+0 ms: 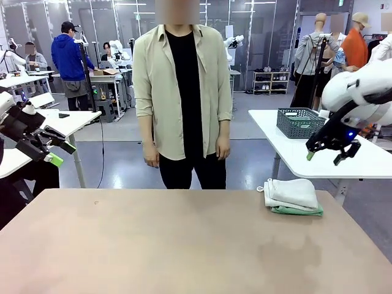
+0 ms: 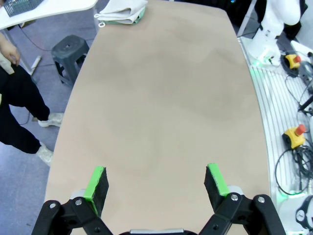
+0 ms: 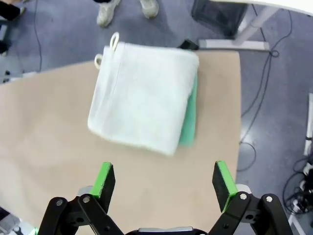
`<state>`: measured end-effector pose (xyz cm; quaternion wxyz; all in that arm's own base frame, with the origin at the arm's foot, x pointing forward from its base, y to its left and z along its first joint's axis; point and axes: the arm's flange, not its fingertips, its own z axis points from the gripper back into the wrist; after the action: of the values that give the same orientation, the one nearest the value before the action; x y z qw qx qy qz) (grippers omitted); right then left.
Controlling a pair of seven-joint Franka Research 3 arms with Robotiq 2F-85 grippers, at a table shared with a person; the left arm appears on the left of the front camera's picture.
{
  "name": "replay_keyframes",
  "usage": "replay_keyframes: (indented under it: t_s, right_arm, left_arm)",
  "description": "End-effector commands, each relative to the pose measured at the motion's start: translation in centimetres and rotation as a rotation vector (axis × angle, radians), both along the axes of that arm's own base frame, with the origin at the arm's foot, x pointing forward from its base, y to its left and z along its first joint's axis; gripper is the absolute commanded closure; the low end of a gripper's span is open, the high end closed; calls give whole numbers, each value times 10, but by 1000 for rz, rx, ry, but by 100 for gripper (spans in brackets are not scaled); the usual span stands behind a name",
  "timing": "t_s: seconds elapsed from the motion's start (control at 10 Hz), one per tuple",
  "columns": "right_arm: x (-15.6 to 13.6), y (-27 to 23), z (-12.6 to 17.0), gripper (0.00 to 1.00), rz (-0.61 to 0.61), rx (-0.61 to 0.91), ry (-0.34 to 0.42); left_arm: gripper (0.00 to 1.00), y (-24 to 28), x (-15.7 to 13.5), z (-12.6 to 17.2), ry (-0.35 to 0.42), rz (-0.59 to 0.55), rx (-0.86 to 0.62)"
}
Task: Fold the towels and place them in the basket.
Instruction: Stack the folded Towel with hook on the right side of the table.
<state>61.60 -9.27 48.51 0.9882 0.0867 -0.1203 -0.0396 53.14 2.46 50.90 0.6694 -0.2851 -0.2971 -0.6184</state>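
Note:
Two folded towels lie stacked at the table's far right corner: a cream-white towel [image 1: 293, 192] on top of a sea green towel [image 1: 301, 211]. In the right wrist view the white towel [image 3: 144, 105] covers most of the green one [image 3: 190, 122], and two hanging loops stick out at its far corner. My right gripper [image 1: 324, 158] hangs open above and to the right of the stack, with nothing between its fingers [image 3: 164, 178]. My left gripper [image 1: 61, 153] is open and empty off the table's left side [image 2: 156, 181]. The dark basket [image 1: 299, 122] stands on a white table behind.
A person [image 1: 182, 98] stands at the far edge, arms hanging down. The brown table [image 1: 171, 245] is bare apart from the stack [image 2: 122, 10]. A stool [image 2: 71, 51] stands on the floor beside the table. Cables and emergency stop buttons [image 2: 296, 134] lie on the robot's side.

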Motion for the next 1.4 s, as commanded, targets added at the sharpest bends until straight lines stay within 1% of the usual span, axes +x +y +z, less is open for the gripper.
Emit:
replay_keyframes:
  t_s: [0.0,0.2,0.4,0.5,0.6,0.8,0.9,1.0,1.1,1.2,1.3]
  right_arm:
    - [-52,2,39,0,6,-70,49]
    - [-99,-1,79,0,56,-83,24]
    - [-136,1,114,0,77,-62,6]
    - [-154,4,133,0,100,-16,-5]
    - [-168,6,151,0,95,6,-18]
    - [-196,11,179,0,98,-13,-19]
    - [-206,13,188,0,99,-17,-9]
    - [-210,15,192,0,103,-21,0]
    - [-210,17,192,0,122,-19,1]
    - [-210,14,194,0,92,-20,-18]
    - [-210,14,194,0,92,-20,-18]
  left_arm:
    - [0,0,-1,1,-5,1,4]
    - [0,0,-1,1,-5,1,4]
    - [0,0,-1,1,-5,1,4]
    - [0,0,-1,1,-5,1,4]
    - [0,0,-1,1,-5,1,4]
    - [0,0,-1,1,-5,1,4]
    - [0,0,-1,1,-5,1,4]
    - [0,0,-1,1,-5,1,4]
    - [0,0,-1,1,-5,1,4]
    - [0,0,-1,1,-5,1,4]
    - [0,0,-1,1,-5,1,4]
